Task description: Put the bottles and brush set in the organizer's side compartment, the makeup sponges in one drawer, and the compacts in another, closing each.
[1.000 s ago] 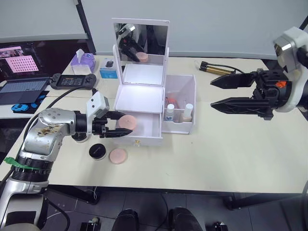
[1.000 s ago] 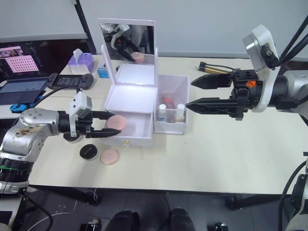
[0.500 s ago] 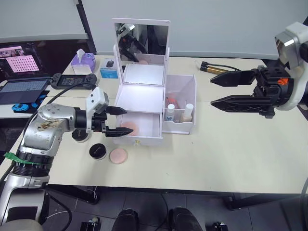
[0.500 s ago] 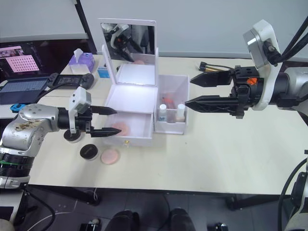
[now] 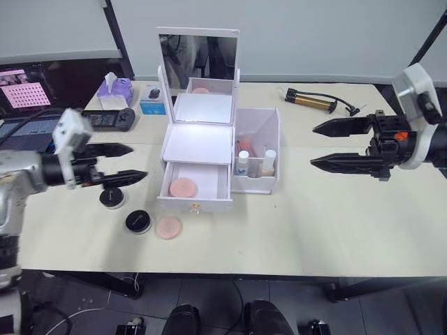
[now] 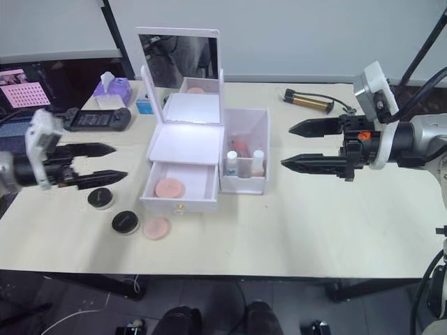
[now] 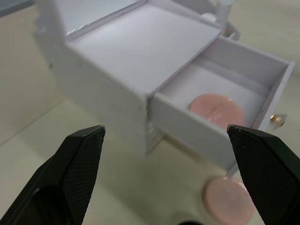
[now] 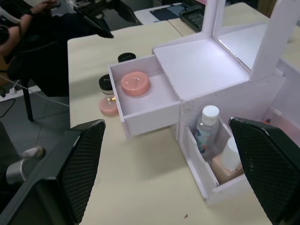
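Note:
The white organizer with its mirror stands mid-table, and its lower drawer is pulled out. One pink makeup sponge lies in that drawer, another on the table in front. Two black compacts sit left of it. Two bottles stand in the side compartment, with a reddish item behind them that I cannot identify. My left gripper hangs open and empty well left of the drawer. My right gripper is open and empty to the right.
A hand pump lies at the back right. At the back left are a tissue box, a small blue box, a game controller and a laptop. A person sits beyond the table's left end.
My left gripper let go of the pink sponge into the drawer, then drew back to the left. My right gripper stayed roughly where it was. The camera view also shifted.

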Available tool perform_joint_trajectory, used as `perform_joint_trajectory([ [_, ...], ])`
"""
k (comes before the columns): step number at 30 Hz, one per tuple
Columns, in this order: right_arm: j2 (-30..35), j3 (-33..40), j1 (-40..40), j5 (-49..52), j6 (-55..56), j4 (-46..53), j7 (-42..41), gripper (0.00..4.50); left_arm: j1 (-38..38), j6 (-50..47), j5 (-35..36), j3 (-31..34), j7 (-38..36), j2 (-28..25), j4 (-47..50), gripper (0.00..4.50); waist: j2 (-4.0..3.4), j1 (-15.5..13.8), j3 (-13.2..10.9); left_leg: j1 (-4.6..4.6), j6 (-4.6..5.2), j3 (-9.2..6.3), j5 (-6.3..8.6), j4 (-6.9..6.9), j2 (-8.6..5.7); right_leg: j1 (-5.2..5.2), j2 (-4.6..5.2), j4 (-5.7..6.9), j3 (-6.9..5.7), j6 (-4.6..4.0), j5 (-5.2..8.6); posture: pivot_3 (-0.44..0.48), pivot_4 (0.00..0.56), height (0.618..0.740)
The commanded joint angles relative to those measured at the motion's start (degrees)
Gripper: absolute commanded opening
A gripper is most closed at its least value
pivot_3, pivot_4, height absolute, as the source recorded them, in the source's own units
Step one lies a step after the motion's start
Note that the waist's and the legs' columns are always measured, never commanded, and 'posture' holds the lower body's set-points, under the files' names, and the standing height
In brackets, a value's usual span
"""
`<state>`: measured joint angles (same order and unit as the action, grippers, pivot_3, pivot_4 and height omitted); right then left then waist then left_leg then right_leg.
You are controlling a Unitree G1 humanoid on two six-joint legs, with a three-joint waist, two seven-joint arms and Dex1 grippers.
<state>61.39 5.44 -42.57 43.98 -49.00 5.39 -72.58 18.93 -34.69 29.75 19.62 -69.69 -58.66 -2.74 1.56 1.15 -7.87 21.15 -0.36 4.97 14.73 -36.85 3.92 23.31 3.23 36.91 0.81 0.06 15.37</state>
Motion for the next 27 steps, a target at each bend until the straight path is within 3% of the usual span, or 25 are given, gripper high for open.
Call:
perform_joint_trajectory([
  [1,-0.4,-1.0,-4.8,0.4,0.2,-1.4,-3.5,4.50,-7.1,-0.6,2.1,8.4,1.2,0.0,4.4,4.49,0.00,-0.2,0.0,0.02,0.00,0.00,0.00,-0.01,0.00,0.02,0.00,0.02,-0.02,0.00,0.00,0.000,0.150,0.725],
  [7,-2.9,-6.4,-15.5,1.4,-3.1,-7.6,-13.3,4.50,-26.3,4.3,2.5,20.8,3.8,8.2,12.1,4.49,-0.01,-0.3,0.0,-0.02,0.03,-0.09,0.02,0.02,0.03,0.12,0.20,0.09,0.07,-0.03,-0.01,0.000,0.150,0.725],
  [12,-5.0,-11.0,-20.9,-2.4,-0.4,-12.6,-19.2,4.50,-37.5,6.7,5.5,25.9,4.9,15.9,21.3,4.49,0.11,-0.7,0.1,-0.01,0.02,-0.11,0.02,0.01,0.04,0.09,0.26,0.05,-0.02,-0.08,-0.03,0.000,0.150,0.725],
  [19,-7.0,-16.6,-25.3,-1.7,3.4,-16.6,-19.9,4.50,-51.3,8.6,6.9,27.6,7.2,23.7,30.5,4.49,0.11,-0.5,0.1,0.01,0.02,-0.16,0.03,0.01,0.05,0.10,0.30,-0.04,0.01,-0.08,-0.04,0.000,0.150,0.725],
  [27,-6.4,-20.3,-27.7,-0.1,6.1,-18.8,-19.9,4.50,-55.9,12.8,7.3,25.3,9.4,28.3,32.9,4.49,0.11,-0.5,0.1,0.01,0.03,-0.14,0.03,0.02,0.03,0.12,0.24,-0.06,0.00,-0.11,-0.02,0.000,0.150,0.725],
])
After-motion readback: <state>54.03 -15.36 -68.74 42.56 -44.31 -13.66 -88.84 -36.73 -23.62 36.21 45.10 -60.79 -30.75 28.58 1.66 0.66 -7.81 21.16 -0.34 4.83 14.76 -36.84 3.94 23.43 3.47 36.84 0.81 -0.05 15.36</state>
